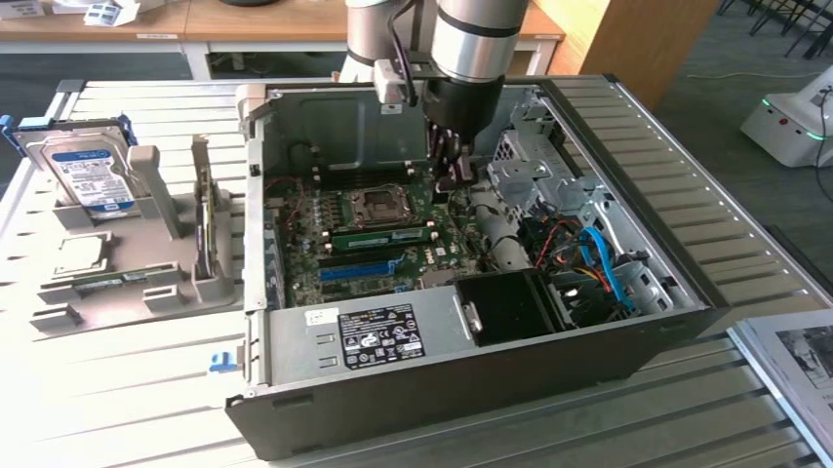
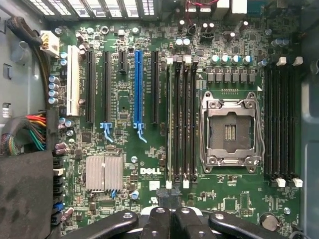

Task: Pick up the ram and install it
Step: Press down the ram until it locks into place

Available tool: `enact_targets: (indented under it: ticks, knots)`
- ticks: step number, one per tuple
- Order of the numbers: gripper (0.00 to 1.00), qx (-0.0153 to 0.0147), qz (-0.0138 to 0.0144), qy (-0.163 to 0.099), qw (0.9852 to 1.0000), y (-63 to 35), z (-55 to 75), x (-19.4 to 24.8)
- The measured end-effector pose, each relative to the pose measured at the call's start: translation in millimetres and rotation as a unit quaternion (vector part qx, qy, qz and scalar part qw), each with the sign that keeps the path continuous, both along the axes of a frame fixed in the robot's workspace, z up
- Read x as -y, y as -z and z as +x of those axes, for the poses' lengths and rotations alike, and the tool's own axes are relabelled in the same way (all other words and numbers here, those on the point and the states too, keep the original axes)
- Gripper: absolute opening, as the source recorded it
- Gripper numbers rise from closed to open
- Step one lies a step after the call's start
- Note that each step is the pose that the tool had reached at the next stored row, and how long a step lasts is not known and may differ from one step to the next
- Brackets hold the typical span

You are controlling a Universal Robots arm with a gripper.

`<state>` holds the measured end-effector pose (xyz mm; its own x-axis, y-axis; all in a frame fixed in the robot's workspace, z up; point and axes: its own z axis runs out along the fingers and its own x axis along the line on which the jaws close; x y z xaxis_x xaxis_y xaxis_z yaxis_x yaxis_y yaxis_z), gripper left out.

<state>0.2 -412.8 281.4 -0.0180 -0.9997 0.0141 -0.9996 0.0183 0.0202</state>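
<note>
Hovering over one seated ram (image 1: pixel 380 235), one tool (image 1: pixel 450 174) (fingers together).

Slatted pale metal bench (image 1: pixel 117 390) across foreground, ribs running lengthwise. Beyond far edge, grey carpeted floor (image 1: pixel 729 127). Wooden desks (image 1: pixel 131 29) along far wall, white legs, papers on top at far left. Tall wooden panel (image 1: pixel 612 44) at far right of exterior view. White machine with green light (image 1: pixel 794 122) on floor at right edge. Printed sheet (image 1: pixel 794 366) at near right corner. Even, diffuse indoor light.
</note>
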Motion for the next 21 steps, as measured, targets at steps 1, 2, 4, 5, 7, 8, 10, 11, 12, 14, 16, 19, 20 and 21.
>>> enact_targets:
  ticks: [1, 2, 4, 5, 7, 8, 10, 11, 12, 14, 16, 19, 20, 21]
  knots:
    - [0.1, 0.0, 0.0, 0.0, 1.0, 0.7, 0.0, 0.0]
    - [0.1, 0.0, 0.0, 0.0, 1.0, 1.4, 0.0, 0.0]
    - [0.1, 0.0, 0.0, 0.0, 1.0, 2.9, 0.0, 0.0]
    - [0.1, 0.0, 0.0, 0.0, 1.0, 3.7, 0.0, 0.0]
    - [0.1, 0.0, 0.0, 0.0, 1.0, 5.3, 0.0, 0.0]
    - [0.1, 0.0, 0.0, 0.0, 1.0, 6.1, 0.0, 0.0]
    - [0.1, 0.0, 0.0, 0.0, 1.0, 7.7, 0.0, 0.0]
    - [0.1, 0.0, 0.0, 0.0, 1.0, 8.5, 0.0, 0.0]
    - [0.1, 0.0, 0.0, 0.0, 1.0, 9.3, 0.0, 0.0]
    - [0.1, 0.0, 0.0, 0.0, 1.0, 10.7, 0.0, 0.0]
    - [0.1, 0.0, 0.0, 0.0, 1.0, 12.0, 0.0, 0.0]
    - [0.1, 0.0, 0.0, 0.0, 1.0, 13.8, 0.0, 0.0]
    - [0.1, 0.0, 0.0, 0.0, 1.0, 14.5, 0.0, 0.0]
    - [0.1, 0.0, 0.0, 0.0, 1.0, 15.0, 0.0, 0.0]
